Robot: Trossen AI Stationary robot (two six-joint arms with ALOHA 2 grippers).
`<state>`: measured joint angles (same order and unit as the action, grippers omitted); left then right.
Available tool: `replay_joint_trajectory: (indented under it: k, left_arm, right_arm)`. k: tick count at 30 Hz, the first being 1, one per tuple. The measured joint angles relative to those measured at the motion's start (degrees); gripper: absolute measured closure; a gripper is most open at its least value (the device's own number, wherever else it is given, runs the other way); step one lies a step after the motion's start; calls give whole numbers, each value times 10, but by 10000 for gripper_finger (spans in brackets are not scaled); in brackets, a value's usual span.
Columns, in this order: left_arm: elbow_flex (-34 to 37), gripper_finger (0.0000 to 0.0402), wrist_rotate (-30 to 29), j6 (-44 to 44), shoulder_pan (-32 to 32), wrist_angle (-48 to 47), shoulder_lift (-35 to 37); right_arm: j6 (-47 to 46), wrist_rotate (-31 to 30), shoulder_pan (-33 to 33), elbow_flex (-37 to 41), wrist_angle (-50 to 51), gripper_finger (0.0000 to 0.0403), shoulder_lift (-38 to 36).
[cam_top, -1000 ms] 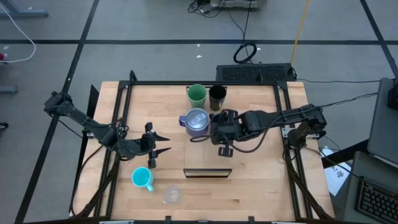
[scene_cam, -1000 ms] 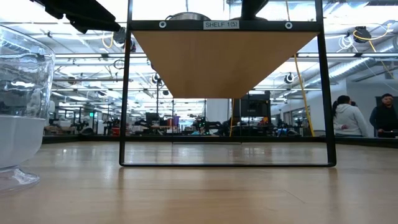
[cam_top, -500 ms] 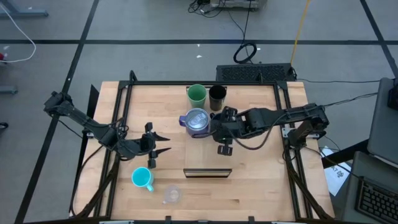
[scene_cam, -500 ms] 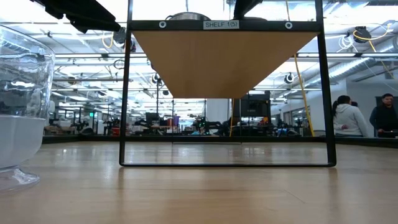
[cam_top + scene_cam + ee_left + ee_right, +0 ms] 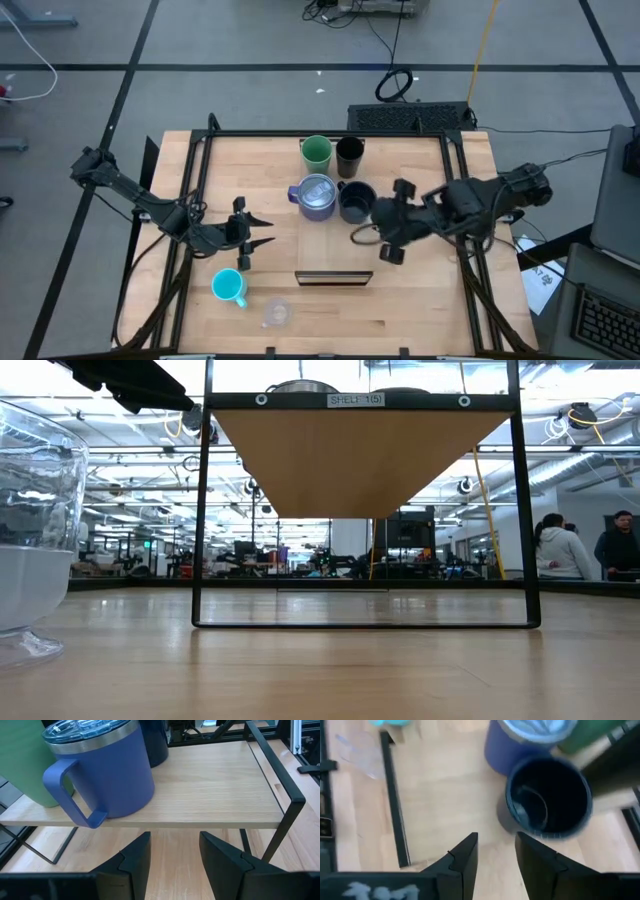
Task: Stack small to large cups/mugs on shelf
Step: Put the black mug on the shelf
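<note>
Light wood makes the long raised shelf [image 5: 400,175], and on it stand a smooth green cup [image 5: 317,152], a slim black tumbler [image 5: 349,155], a lavender-grey mug with a clear lid and loop handle [image 5: 314,196] and a wide black mug [image 5: 357,202], all close together on the shelf's back half. The right gripper [image 5: 386,239] is just beside the wide black mug with its jaws partly apart and holding nothing, and the left gripper [image 5: 251,241] waits with open, empty jaws off the shelf's left end. I think the cyan handled mug [image 5: 229,288] and the small clear glass [image 5: 276,313], on the surface in front of the shelf's left end, come next, so grip each round, slippery side softly and set it down straight.
</note>
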<state>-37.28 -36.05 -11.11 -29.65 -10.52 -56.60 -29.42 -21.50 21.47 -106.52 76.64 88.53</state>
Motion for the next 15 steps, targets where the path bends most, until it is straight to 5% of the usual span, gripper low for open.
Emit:
replay_joint_trajectory:
  k: [15]
  left_arm:
    - [0,231,0,-4,0,2,0]
  right_arm:
    - [-122,-87,41,166,-37,283,0]
